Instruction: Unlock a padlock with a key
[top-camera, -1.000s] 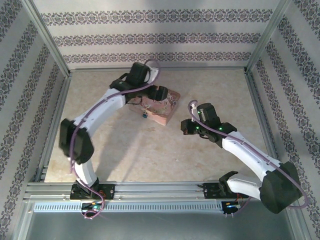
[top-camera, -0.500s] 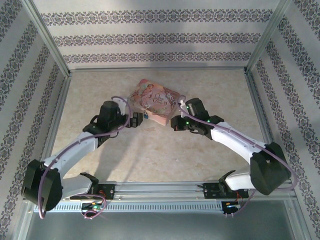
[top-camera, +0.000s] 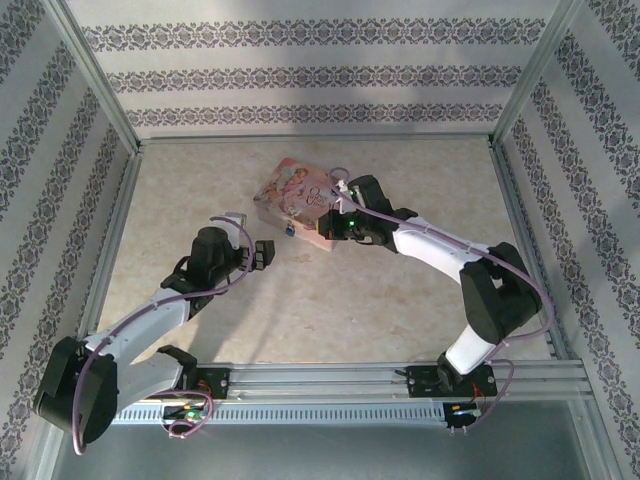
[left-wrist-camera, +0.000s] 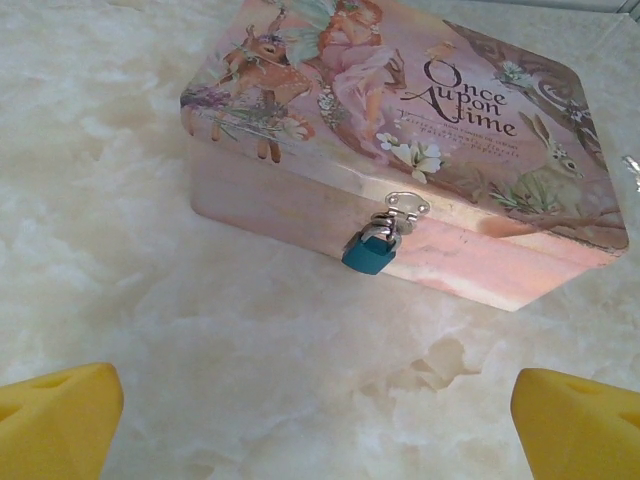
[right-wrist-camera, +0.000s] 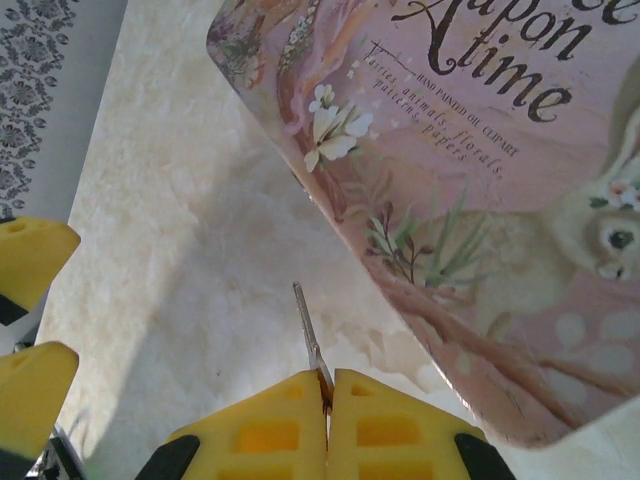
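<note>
Padlock (left-wrist-camera: 368, 252) on the pink tin's (left-wrist-camera: 280, 195) hasp, toward the desk's (top-camera: 330, 310) far edge; key (right-wrist-camera: 308, 335) not yet at it.
Right hand (right-wrist-camera: 328, 378) is pinched shut on the key, blade jutting out, just beside the tin's right corner; left hand (left-wrist-camera: 318, 425) stands wide, facing the padlock. Better, I judge, to steady the teal body with the left hand, then bring the blade round to the front wall and line it with the keyhole before pushing.
</note>
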